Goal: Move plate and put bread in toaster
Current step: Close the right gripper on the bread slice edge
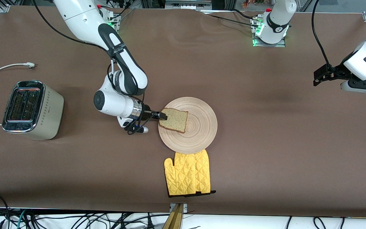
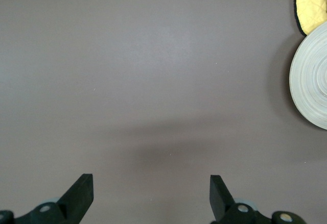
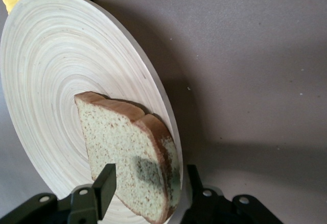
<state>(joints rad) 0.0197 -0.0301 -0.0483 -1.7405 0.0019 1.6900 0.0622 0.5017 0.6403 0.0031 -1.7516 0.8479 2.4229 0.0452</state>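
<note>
On the plate [image 1: 199, 127] at mid-counter, the bread [image 1: 174, 120] lies toward the rim that faces the toaster [image 1: 32, 109], with the right pincer [image 1: 161, 115] partway open at the slice's edge, one finger above the slice and one out beyond it. The toaster stands well away from the plate, toward the right arm's end of the counter [image 1: 265, 159], slots upward. A yellow mitt [image 1: 187, 173] touches the plate's rim nearest the front camera. The left pincer [image 2: 150, 196] waits fully open over bare counter, away from the plate. Risks: an edge grip may let the slice sag, tear or slip in transit; a finger catching the rim could drag the plate; a tilted slice may miss the slot.
</note>
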